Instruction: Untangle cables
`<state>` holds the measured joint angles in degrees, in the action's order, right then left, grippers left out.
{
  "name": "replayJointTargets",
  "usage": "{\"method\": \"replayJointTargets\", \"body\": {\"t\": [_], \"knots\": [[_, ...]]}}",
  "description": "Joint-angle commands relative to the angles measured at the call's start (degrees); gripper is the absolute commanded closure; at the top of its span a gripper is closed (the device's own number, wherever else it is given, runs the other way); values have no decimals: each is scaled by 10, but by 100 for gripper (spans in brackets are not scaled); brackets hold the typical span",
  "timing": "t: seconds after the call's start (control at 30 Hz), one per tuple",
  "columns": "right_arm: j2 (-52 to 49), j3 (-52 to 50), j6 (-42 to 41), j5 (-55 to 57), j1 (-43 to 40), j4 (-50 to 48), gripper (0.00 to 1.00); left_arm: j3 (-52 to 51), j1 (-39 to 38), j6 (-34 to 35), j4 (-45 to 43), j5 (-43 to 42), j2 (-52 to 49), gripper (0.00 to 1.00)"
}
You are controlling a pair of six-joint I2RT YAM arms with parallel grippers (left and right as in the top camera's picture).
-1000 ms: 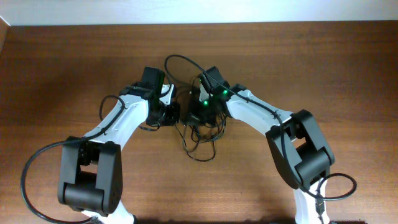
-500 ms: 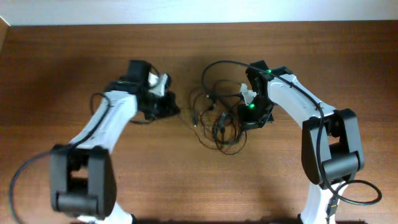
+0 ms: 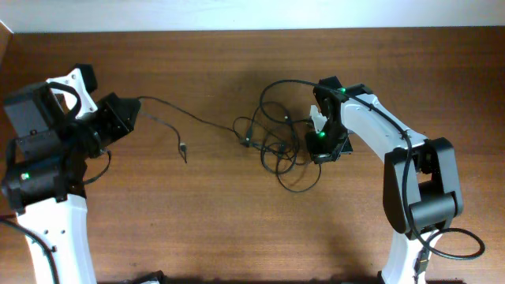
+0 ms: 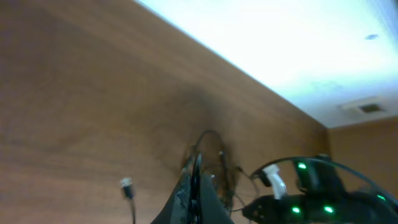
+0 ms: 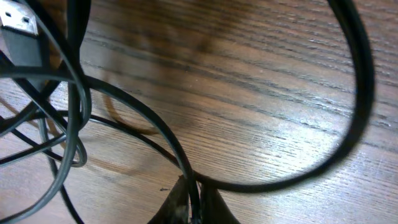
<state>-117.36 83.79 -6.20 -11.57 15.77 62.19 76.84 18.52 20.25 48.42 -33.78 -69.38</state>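
Left pincer: we read the left gripper (image 3: 130, 110) as clenched on the end of one stretched cable (image 3: 197, 118). In its wrist view the fingers meet at the tip (image 4: 196, 177) with the cord running straight out ahead of them.

Right pincer: the right gripper (image 3: 322, 146) is clenched too. Its wrist view shows the fingertips (image 5: 191, 199) pinched on a thin strand at the near edge of the tangle of cables (image 3: 276, 150).

Where the cables lie: the tangle sits on the table (image 3: 197, 221) directly against the right gripper, on the side facing the other arm, and well ahead of the left gripper.

Long axis: the stretched cable runs from the left gripper's tips straight toward the right gripper, sagging a little, and enters the tangle on its far side from the right gripper.

Branch: a loose plug (image 3: 183, 155) hangs on a cable end from the left gripper's tips, between the two grippers, nearer the left one.

In the knot: a USB plug (image 5: 15, 22) lies among the loops ahead of the right fingers.

Nearer arm: the right, which touches the tangle.

Our judgement: the left gripper will soon let go of this one line and go back toward the right gripper.
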Motion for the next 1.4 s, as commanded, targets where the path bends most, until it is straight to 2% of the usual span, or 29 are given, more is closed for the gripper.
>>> {"method": "replayJointTargets", "body": {"t": [0.0, 0.23, 0.27, 0.3, 0.33, 0.37, 0.4, 0.47, 0.5, 0.57, 0.63, 0.67, 0.7, 0.73, 0.77, 0.8, 0.87, 0.9, 0.93, 1.0, 1.03, 1.17, 1.3, 1.37], "knots": [[16, -3, -5, 13, -4, 0, 90, 11, 4, 3, 33, 67, -30, 100], [16, -3, -5, -28, -4, 0, 88, 11, -2, -2, 89, 66, -142, 100], [16, -3, -5, -32, -4, 0, 86, 11, -9, -7, 94, 66, -162, 96], [16, -3, -5, -32, -4, 0, 83, 11, -16, -20, 95, 66, -179, 78], [16, -3, -5, -32, -4, 0, 79, 11, -28, -33, 96, 67, -200, 36], [16, -3, -5, -32, -4, 0, 77, 11, -36, -37, 96, 66, -214, 18], [16, -3, -5, -32, -4, -1, 73, 11, -43, -37, 95, 67, -223, 9], [17, 3, -4, -37, -4, -8, 69, 17, -55, -59, 92, 69, -231, 2], [17, 10, -3, -43, -4, -6, 66, 29, -56, -62, 98, 81, -231, 1], [18, 71, 21, -90, -4, 29, 58, 92, -56, -59, 148, 165, -231, 1], [18, 125, 73, -192, -4, 57, 56, 118, -62, -48, 168, 169, -231, 1], [18, 148, 81, -240, -4, 60, 48, 119, -71, -47, 169, 164, -231, 1], [18, 161, 77, -261, -4, 59, 41, 117, -83, -47, 172, 151, -232, 1], [18, 162, 71, -262, -4, 60, 41, 115, -98, -47, 175, 138, -232, 0], [18, 161, 68, -261, -4, 65, 41, 115, -109, -47, 175, 134, -232, 4], [18, 154, 68, -261, -4, 74, 41, 114, -132, -49, 174, 135, -232, 9], [18, 142, 68, -246, -4, 94, 41, 114, -178, -51, 170, 143, -233, 27], [18, 127, 58, -222, -4, 108, 41, 114, -210, -51, 162, 148, -241, 57], [18, 116, 52, -203, -4, 111, 41, 114, -223, -51, 156, 147, -251, 63], [18, 94, 53, -190, -4, 110, 41, 114, -244, -51, 149, 147, -277, 62], [18, 79, 53, -186, -4, 111, 41, 114, -263, -62, 146, 143, -299, 58], [18, 29, 53, -177, -4, 111, 41, 114, -329, -167, 109, 111, -367, 46], [24, 24, 54, -178, -4, 111, 49, 114, -365, -164, 56, 106, -450, 46], [44, 28, 53, -179, -4, 111, 50, 114, -366, -164, 43, 106, -486, 46]]}}
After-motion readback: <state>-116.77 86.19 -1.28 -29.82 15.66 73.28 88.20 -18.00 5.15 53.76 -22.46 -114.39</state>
